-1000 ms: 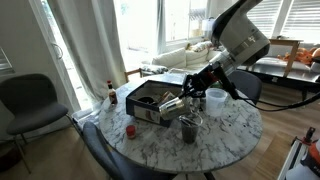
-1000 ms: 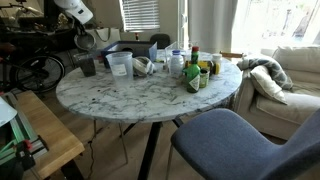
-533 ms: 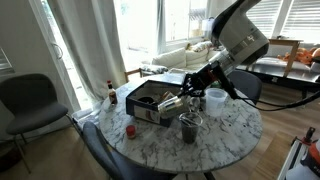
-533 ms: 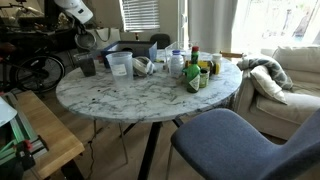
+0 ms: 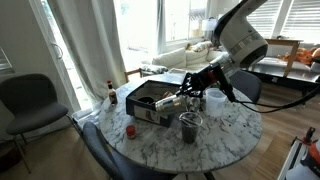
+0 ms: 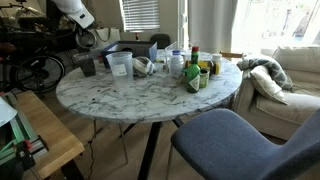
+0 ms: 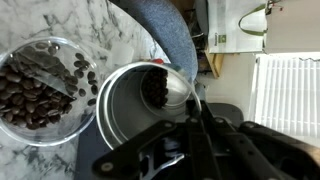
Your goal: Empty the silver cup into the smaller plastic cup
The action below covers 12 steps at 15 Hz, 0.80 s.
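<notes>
I've got my end effector (image 5: pixel 181 98) clamped on the silver cup (image 5: pixel 170 103), holding it tipped on its side in the air above the table (image 5: pixel 232 132). In the wrist view the silver cup (image 7: pixel 130 120) fills the middle, mouth open to the camera, with a clump of dark beans (image 7: pixel 155 88) sitting inside at its bottom. The smaller plastic cup (image 7: pixel 40 90) lies at nine o'clock of it, with more beans spread over its bottom. In an exterior view that plastic cup (image 5: pixel 189 127) stands on the table at five o'clock of the tilted silver cup, and a taller whitish cup (image 5: pixel 214 99) stands at three o'clock of my end effector.
</notes>
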### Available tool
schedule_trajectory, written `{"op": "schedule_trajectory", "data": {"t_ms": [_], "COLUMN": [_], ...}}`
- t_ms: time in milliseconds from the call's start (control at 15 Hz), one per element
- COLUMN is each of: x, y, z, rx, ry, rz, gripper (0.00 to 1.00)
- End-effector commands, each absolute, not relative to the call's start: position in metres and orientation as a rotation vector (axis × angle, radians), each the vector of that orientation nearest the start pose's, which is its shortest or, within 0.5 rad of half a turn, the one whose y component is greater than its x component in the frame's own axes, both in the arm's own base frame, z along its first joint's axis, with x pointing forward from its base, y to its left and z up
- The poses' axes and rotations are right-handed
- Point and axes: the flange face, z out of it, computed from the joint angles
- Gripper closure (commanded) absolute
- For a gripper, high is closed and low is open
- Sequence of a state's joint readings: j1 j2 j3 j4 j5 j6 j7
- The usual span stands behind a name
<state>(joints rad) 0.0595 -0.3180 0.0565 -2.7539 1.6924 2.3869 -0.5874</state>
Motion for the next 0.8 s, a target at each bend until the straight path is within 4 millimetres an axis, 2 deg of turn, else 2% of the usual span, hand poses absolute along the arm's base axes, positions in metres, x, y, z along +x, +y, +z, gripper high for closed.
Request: {"op": "schedule_trajectory", "data": {"t_ms": [0, 733], "x": [0.381, 0.377], "y": [0.040, 0.018], "z": [0.303, 0.279], "rx": [-1.907, -1.822], "ry": [0.684, 0.476], "rz": [-0.259, -0.242], "gripper": [0.99, 0.99]}}
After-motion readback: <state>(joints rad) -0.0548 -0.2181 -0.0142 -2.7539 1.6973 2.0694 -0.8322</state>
